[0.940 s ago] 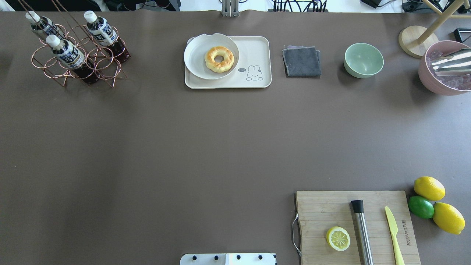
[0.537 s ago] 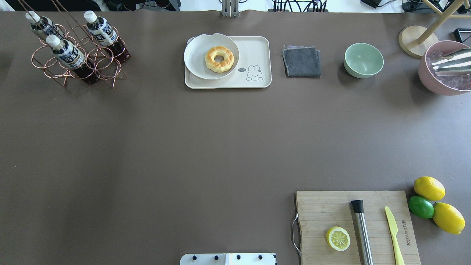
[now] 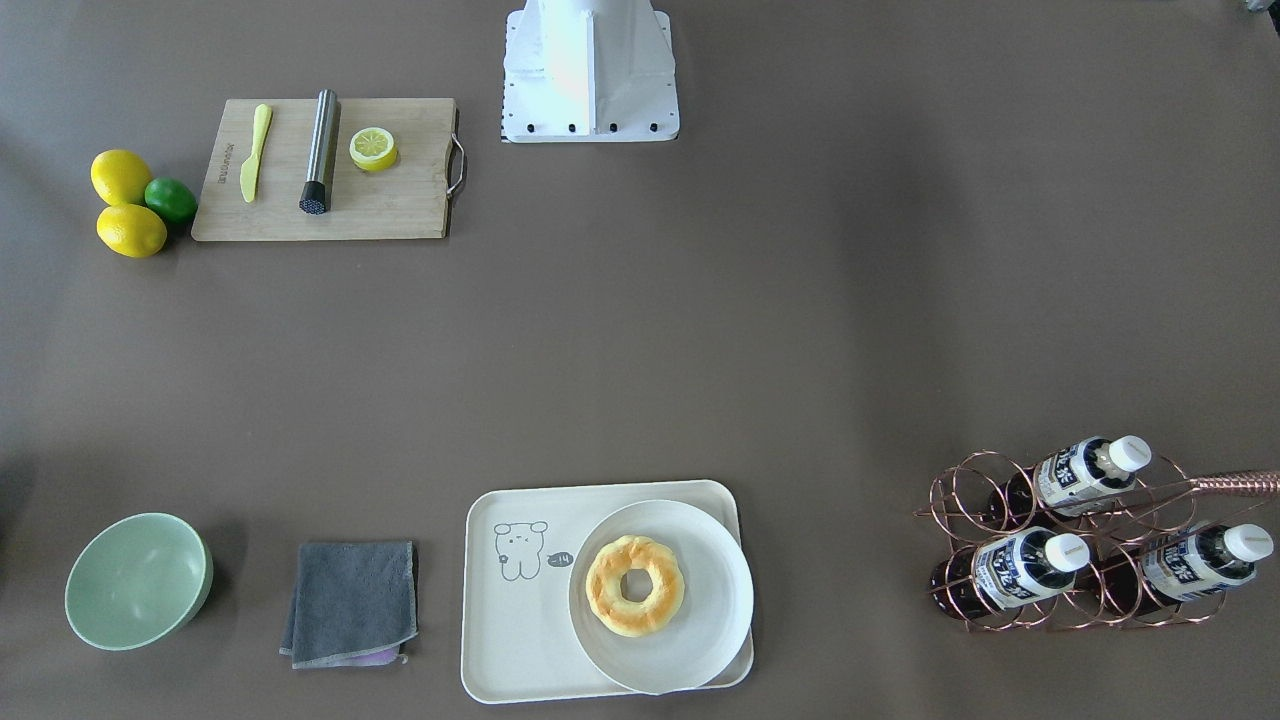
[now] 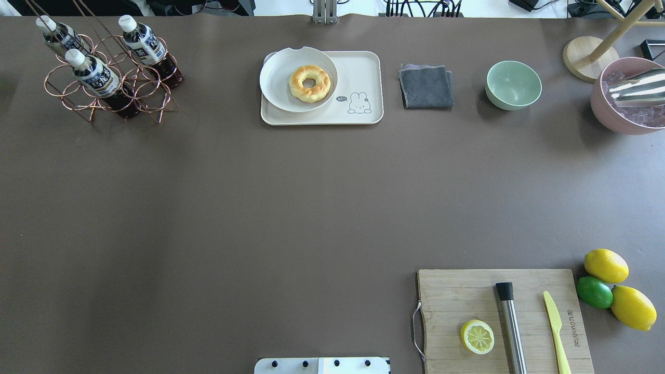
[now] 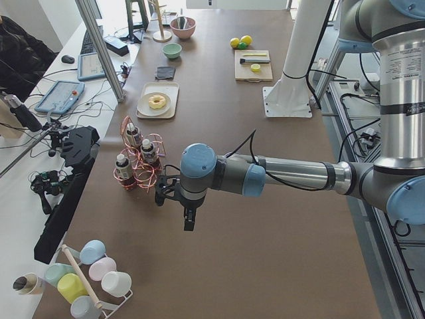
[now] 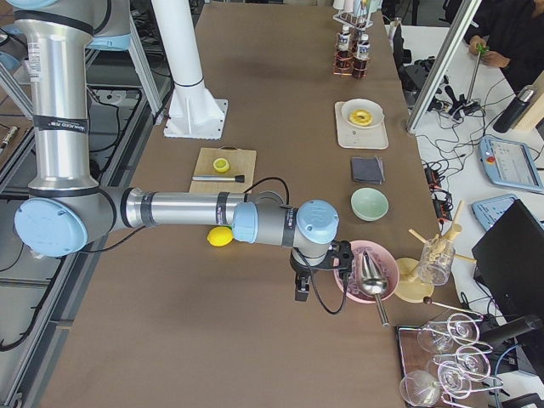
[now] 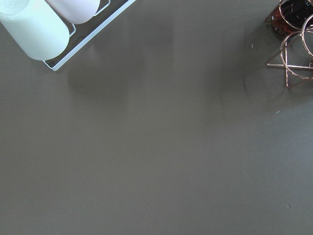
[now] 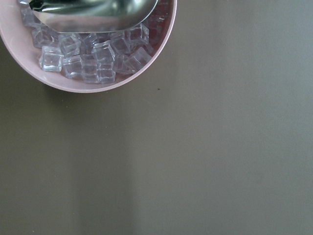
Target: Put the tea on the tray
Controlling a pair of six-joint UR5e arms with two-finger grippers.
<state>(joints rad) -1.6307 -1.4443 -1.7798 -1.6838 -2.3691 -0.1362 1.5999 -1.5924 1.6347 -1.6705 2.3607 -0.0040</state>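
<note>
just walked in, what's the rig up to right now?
Nothing is being handled yet. All three tea bottles stand in the copper wire rack at the table's far left corner. The tray holds a plate with a doughnut; its bear-corner half is bare. The left gripper hangs over bare table near the rack, and the right gripper hangs beside the pink bowl of ice. Open or shut cannot be told from these views.

Bare tabletop (image 5: 265, 232) lies under the left end effector (image 5: 189, 224); a wire rack (image 5: 137, 176) of bottles (image 5: 123, 165) stands just beside it. Beyond, open tabletop runs to the tray (image 4: 363, 67).
</note>
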